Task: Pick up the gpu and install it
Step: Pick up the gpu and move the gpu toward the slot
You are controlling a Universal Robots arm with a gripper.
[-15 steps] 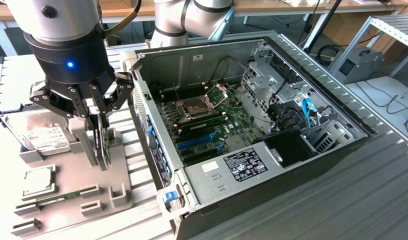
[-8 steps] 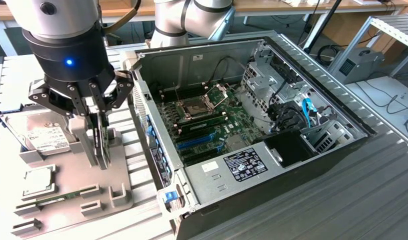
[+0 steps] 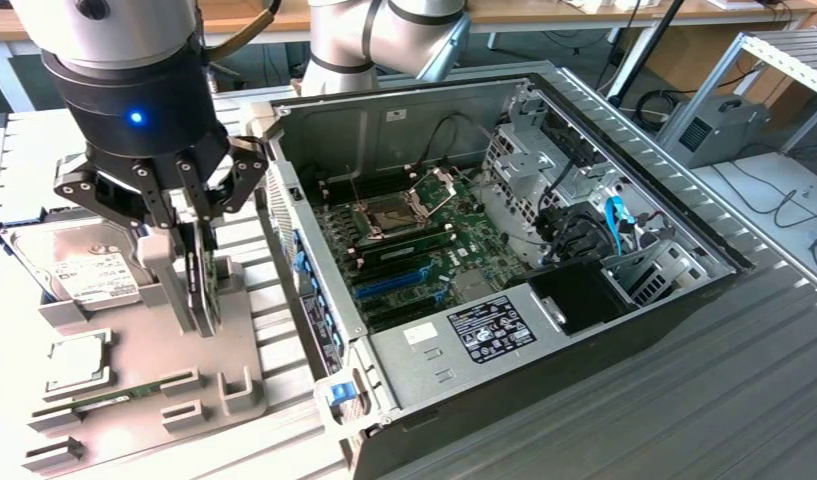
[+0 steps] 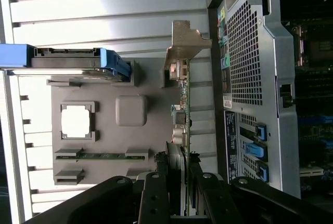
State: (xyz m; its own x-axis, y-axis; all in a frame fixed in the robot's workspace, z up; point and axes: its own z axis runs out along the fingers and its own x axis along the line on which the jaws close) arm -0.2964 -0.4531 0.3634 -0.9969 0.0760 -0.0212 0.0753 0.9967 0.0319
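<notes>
While the gripper [image 3: 188, 255] hung over the grey tray [image 3: 141, 362], its jaws sat narrow, pinched on the gpu [image 3: 204, 300]. Card stood on edge in its tray slot, between the hard drive [image 3: 95, 270] and the open computer case [image 3: 381, 130].

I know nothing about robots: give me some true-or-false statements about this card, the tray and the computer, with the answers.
1. The gpu stands on edge in the gray tray. True.
2. The gpu sits inside the computer case. False: it is in the tray, beside the case.
3. The gripper is closed on the gpu. True.
4. The hard drive lies inside the case. False: it lies on the tray.
5. The case is open, showing its motherboard. True.
</notes>
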